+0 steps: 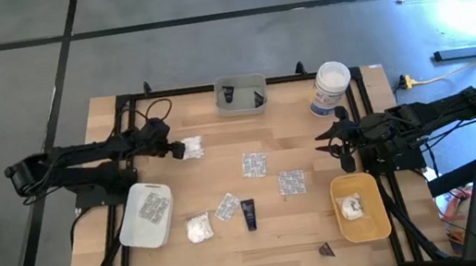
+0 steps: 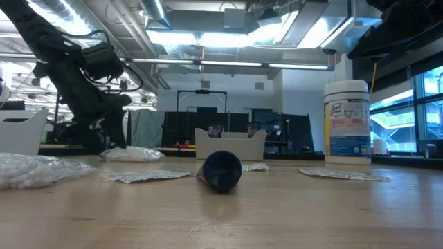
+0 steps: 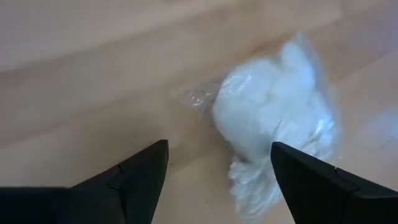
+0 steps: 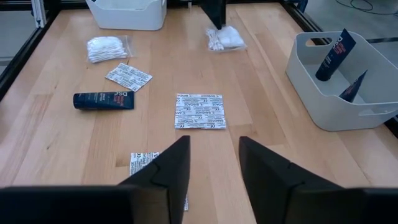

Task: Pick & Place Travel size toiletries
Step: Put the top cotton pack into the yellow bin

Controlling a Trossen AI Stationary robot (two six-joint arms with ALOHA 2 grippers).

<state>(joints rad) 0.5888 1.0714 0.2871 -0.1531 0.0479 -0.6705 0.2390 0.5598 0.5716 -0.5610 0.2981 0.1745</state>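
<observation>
My left gripper is open and low over the table at the far left. A white puffy bundle lies on the wood just ahead of its fingers and partly between them, nearer one finger; it also shows in the high view. Silvery blister packets, another white bundle, a dark tube and a dark cone lie flat on the table. My right gripper is open and empty, above the table's right side.
A white tray with a blister packet stands at the near left. A yellow tray with a white bundle stands at the near right. A grey tray with dark tubes stands at the far edge, and a tall white jar to its right.
</observation>
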